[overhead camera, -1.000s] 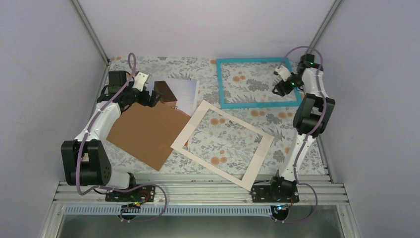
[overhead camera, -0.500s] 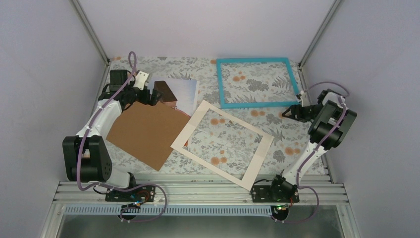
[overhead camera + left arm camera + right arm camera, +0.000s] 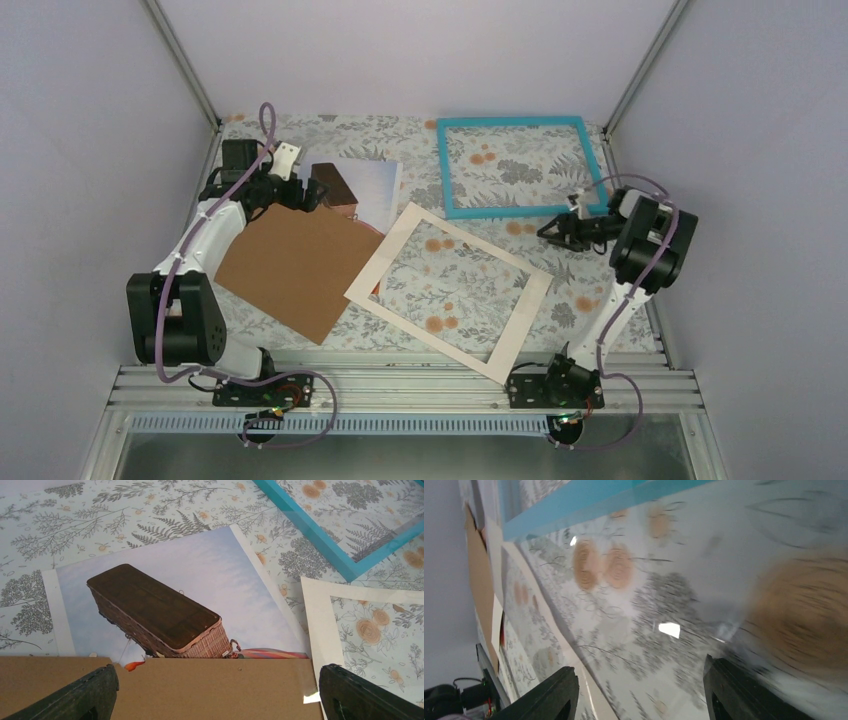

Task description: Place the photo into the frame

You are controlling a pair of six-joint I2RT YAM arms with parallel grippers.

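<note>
The photo [image 3: 365,188] lies at the back left, its near part hidden under the brown backing board [image 3: 295,265]. In the left wrist view the basket on pale sky [image 3: 200,580] shows above the board's edge [image 3: 210,685]. My left gripper [image 3: 310,196] is open and empty, its jaws well above the table. The turquoise frame [image 3: 520,211] lies flat at the back right; its rim also shows in the left wrist view [image 3: 320,535]. My right gripper [image 3: 552,230] is open and empty, low over the cloth just in front of the frame's near rim [image 3: 589,500], and points left.
A cream mat border [image 3: 388,256] lies tilted in the middle, its left corner over the backing board. It also shows in the right wrist view [image 3: 549,615]. A floral cloth [image 3: 600,300] covers the table. Walls and corner posts close in the back and sides.
My right arm came off the frame's right side, swung down and right, and now points left in front of the frame's near rim. The left arm has barely moved.
</note>
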